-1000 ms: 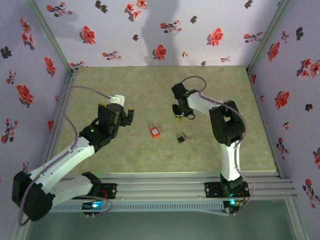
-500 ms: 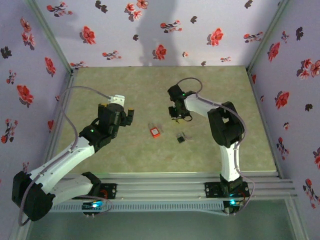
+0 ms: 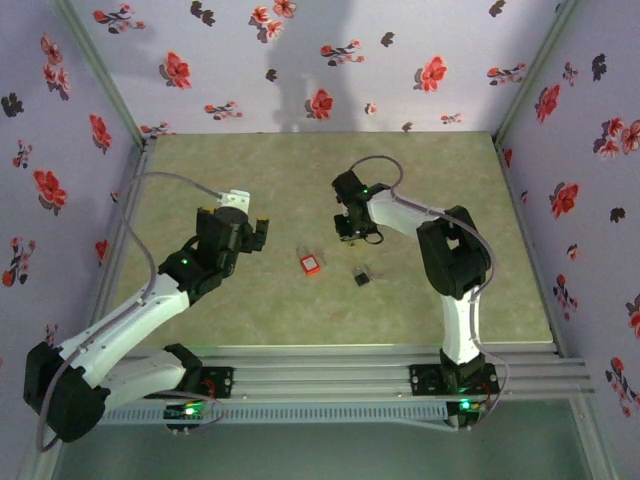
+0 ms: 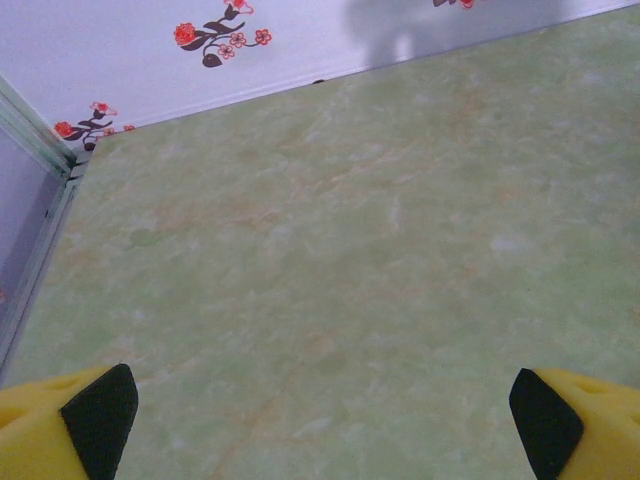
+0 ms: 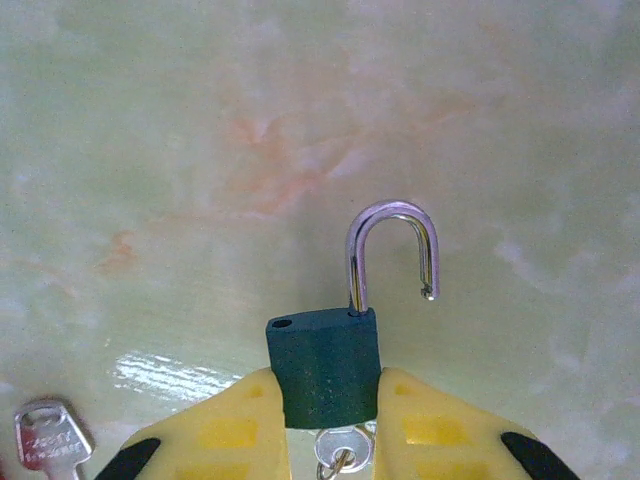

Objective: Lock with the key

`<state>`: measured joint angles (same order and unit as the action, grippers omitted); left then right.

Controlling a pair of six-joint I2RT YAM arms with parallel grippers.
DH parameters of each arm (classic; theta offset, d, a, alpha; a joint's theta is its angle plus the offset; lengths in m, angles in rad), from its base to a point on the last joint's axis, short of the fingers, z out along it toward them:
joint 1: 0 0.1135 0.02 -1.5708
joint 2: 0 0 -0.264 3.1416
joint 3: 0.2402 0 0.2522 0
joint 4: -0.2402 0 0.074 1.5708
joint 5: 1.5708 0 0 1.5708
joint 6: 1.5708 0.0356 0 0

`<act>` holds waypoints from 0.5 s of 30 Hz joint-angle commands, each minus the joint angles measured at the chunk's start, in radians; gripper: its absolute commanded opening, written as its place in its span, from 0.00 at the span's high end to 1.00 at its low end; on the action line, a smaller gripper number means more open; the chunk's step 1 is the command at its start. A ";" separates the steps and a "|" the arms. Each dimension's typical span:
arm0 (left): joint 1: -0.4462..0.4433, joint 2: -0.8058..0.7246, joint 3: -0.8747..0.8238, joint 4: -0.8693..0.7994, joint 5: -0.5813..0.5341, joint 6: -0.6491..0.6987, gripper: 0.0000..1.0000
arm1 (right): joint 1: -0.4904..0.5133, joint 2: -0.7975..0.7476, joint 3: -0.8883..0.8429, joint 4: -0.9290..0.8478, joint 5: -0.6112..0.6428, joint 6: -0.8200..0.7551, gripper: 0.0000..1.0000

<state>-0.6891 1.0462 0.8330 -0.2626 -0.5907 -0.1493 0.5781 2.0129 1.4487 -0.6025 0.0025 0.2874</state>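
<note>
**Top view.** The red lock (image 3: 311, 263) lies on the table (image 3: 300, 170) between the two arms, with nothing touching it. A small dark object (image 3: 361, 276) lies just to its right. The right fingers (image 3: 350, 226) hang above the table beyond both items; what they carry is too small to tell here. The left fingers (image 3: 254, 233) are well apart from the red lock.
Risk: a low sweep by either arm can knock the red lock or the dark object out of place.

**Left wrist view.** The left fingers (image 4: 95, 415) are spread wide over bare table and hold nothing.
Risk: no second hold is in place, so any push on the shackle is taken by one pinch alone.

**Right wrist view.** The right fingers (image 5: 240, 430) pinch the lower body of a green lock (image 5: 323, 365). Its shackle (image 5: 392, 250) is open, and the free end is turned away from its hole. A key (image 5: 340, 455) sits below the body. A second key (image 5: 45, 435) shows at lower left.
Risks:
- The grip covers little of the body, so pressure on the shackle can tilt the lock or let it slip.
- The shackle needs turning before it can seat, and forcing it misaligned will likely jam it.
- The loose key may snag.
</note>
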 commanded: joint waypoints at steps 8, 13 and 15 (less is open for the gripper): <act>-0.008 0.003 0.012 0.010 -0.020 0.019 0.00 | 0.025 -0.065 -0.021 -0.005 -0.009 -0.020 0.81; -0.009 0.005 0.011 0.010 -0.020 0.019 0.00 | 0.035 -0.093 -0.035 -0.001 -0.016 -0.018 0.82; -0.011 0.007 0.012 0.009 -0.020 0.020 0.00 | 0.039 -0.110 -0.043 0.000 -0.024 -0.016 0.82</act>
<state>-0.6895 1.0466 0.8330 -0.2623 -0.5907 -0.1493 0.6075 1.9621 1.4178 -0.6025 -0.0055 0.2878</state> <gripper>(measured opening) 0.997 0.185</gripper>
